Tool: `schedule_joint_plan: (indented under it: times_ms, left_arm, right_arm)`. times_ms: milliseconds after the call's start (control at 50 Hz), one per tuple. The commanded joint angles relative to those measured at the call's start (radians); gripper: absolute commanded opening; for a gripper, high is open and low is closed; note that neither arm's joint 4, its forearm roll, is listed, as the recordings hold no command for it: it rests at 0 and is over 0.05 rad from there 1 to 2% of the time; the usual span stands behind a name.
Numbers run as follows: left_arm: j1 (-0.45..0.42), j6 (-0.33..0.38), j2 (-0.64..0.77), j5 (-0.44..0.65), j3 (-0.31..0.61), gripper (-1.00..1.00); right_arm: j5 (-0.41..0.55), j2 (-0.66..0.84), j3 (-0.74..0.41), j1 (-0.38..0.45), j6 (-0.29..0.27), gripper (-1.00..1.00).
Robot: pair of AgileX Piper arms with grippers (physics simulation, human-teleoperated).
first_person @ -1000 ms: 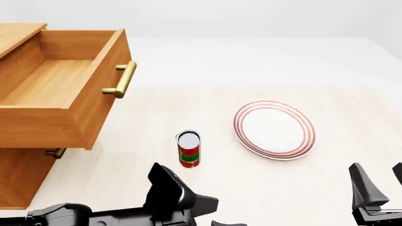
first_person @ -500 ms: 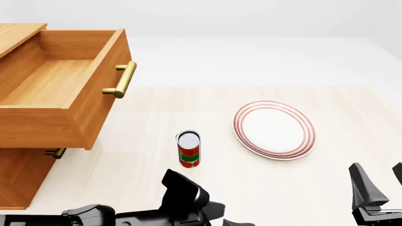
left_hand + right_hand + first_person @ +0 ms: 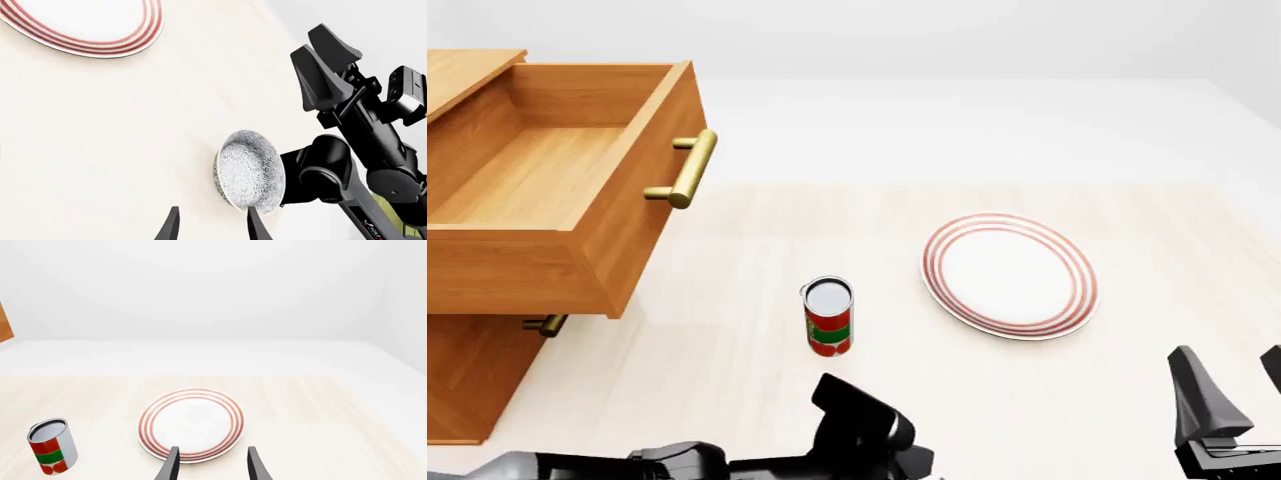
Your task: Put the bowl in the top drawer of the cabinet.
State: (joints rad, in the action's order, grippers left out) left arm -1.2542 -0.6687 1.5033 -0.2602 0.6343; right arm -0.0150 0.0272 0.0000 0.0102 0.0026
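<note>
Bowl (image 3: 250, 171) sits mid-frame, just beyond the left gripper's (image 3: 210, 225) parted, empty fingers, which I'd align squarely on its rim before clamping.

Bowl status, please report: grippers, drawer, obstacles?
Both grippers open, empty. Left gripper near bowl, not gripping. Top drawer open, empty. Can between bowl side and cabinet.

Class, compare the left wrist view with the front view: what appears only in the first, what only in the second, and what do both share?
Only the left wrist view shows the bowl, on the table beside the right arm's base.

Only the front view shows the cabinet, its top drawer pulled open and empty, and the can.

Both show the plate, the table and both grippers.
</note>
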Motion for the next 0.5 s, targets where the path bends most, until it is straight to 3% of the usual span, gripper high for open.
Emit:
schedule_joint_plan:
  times_ms: [20, 500]
  left_arm:
    - [0.015, -0.006, 0.077, -0.032, 0.022, 1.00]
    - [0.011, -0.009, 0.146, -0.002, 0.098, 1.00]
  right_arm:
    - [0.002, -0.005, -0.001, -0.002, 0.000, 1.00]
    - [0.002, -0.005, -0.001, -0.002, 0.000, 1.00]
